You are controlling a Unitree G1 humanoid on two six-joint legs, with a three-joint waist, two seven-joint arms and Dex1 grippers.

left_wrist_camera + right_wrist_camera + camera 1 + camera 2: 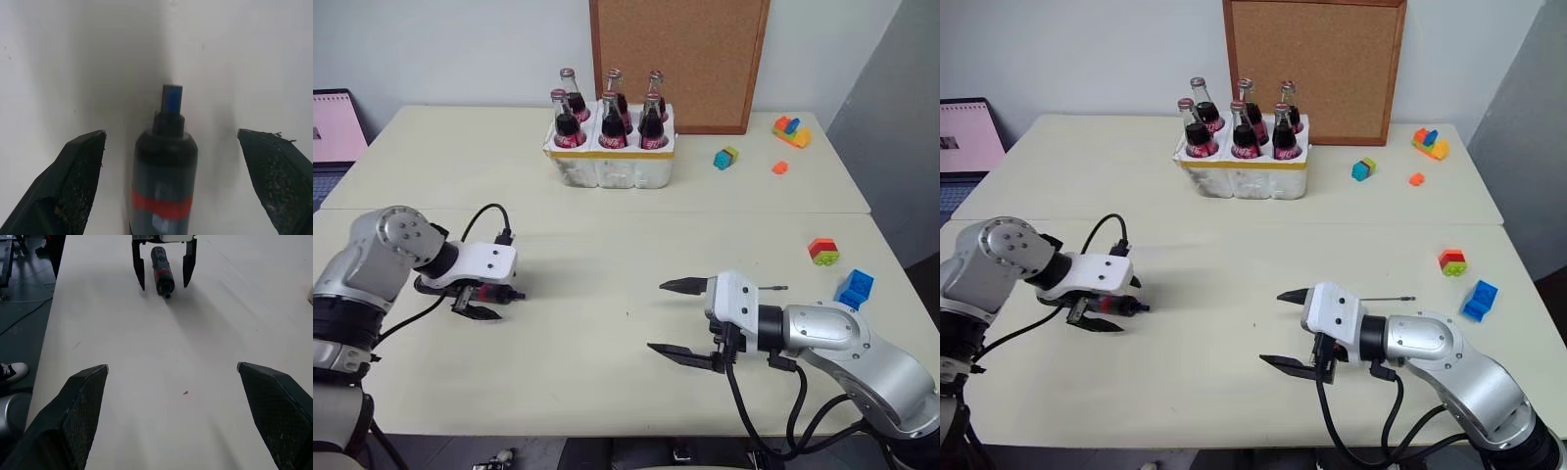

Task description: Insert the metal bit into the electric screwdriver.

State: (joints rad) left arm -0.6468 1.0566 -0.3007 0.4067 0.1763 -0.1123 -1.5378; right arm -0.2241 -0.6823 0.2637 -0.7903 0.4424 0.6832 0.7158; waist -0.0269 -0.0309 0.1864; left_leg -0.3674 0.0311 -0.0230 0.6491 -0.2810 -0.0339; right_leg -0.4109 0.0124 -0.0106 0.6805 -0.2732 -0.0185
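your left end effector (480, 302) is spread wide and pointing steeply down, with the electric screwdriver (164, 191) lying on the desk (607, 294) right between its two fingers (73, 186). neither finger looks to be touching the body yet; there is bare desk on both sides of it in the left wrist view. the tool's black barrel with the red band sits nearly centred in the gap, maybe a touch nearer one finger, and its blue-tipped end points away from the wrist. from the right wrist view you can see the same thing: the two fingers straddle the barrel.

to do this grasp well, lower until the fingertips are just off the desk, then close evenly on the thick black part near the red band, not on the narrow nose. keep the barrel centred so it does not roll away from one finger as the other arrives. my guess is the round body will want to roll, so close slowly.

your right end effector (687, 318) is also spread wide and holds nothing, hovering over bare desk well apart from the screwdriver. the metal bit (771, 288) lies on the desk just behind it, near its wrist housing, thin and hard to pinch. further out sit the crate of bottles (610, 147) and some toy bricks (823, 251), clear of your work.
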